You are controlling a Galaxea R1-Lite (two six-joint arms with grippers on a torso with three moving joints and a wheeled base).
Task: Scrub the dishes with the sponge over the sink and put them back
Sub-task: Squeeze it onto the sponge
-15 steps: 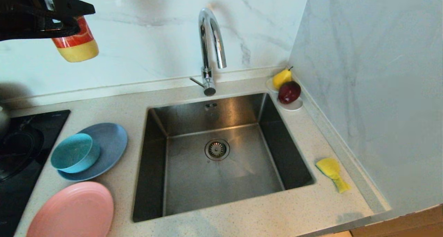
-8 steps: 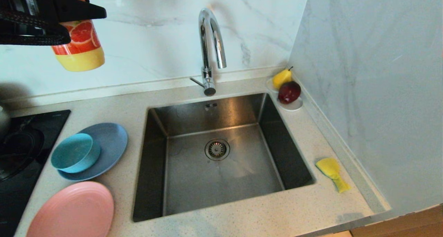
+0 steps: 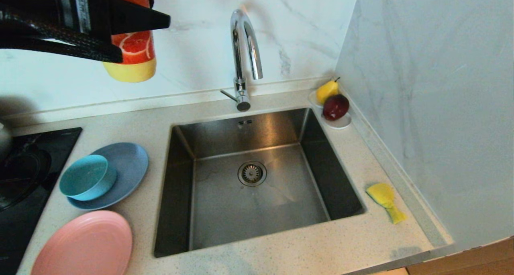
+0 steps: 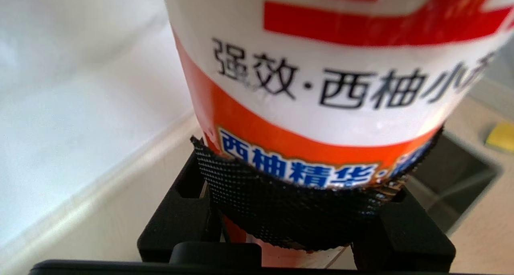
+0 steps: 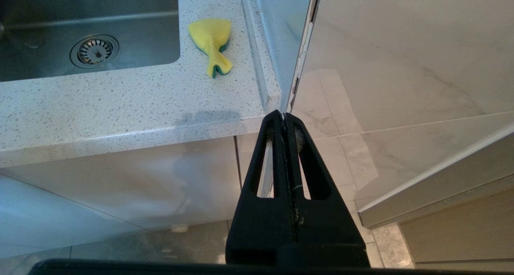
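Note:
High at the back left, my left gripper (image 3: 132,38) is shut on an orange and yellow detergent bottle (image 3: 134,62), held above the counter left of the faucet. The bottle's label (image 4: 321,86) fills the left wrist view, with the gripper (image 4: 297,214) clamped round it. Left of the sink (image 3: 225,214), a teal bowl (image 3: 86,178) sits on the grey-blue plate (image 3: 130,166). The pink plate (image 3: 84,245) lies nearer the front edge. The yellow sponge (image 3: 383,198) lies on the counter right of the sink. My right gripper (image 5: 284,116) is shut and empty, parked above the counter's front right corner.
A chrome faucet (image 3: 243,54) arches over the sink's back rim, above the round drain (image 3: 251,173). A white saucer (image 3: 341,123) with a pear and an apple sits in the back right corner. A black stovetop (image 3: 24,178) lies at far left. A marble wall (image 3: 421,106) closes the right side.
My left gripper has carried the bottle to the right, toward the faucet, and the bottle has turned more upright. The right arm, the dishes and the sponge have not moved.

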